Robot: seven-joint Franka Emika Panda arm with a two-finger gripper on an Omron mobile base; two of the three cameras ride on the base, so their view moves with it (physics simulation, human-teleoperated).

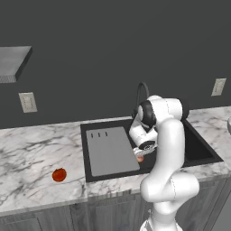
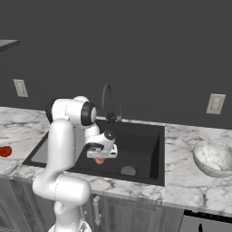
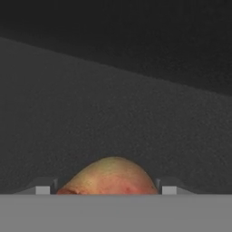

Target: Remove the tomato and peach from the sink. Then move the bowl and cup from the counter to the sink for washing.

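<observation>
The tomato (image 1: 59,174) is seen on the near left table (image 1: 31,153). Farther, in the sink (image 2: 140,149), the peach (image 3: 111,176) lies between the spread hand (image 2: 100,157) tips, ungripped. Soft and smooth-skinned, it should be pinched gently across its widest middle.

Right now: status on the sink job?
Gripper down in sink, jaws astride peach. Tomato out on counter. Nothing blocking.
</observation>
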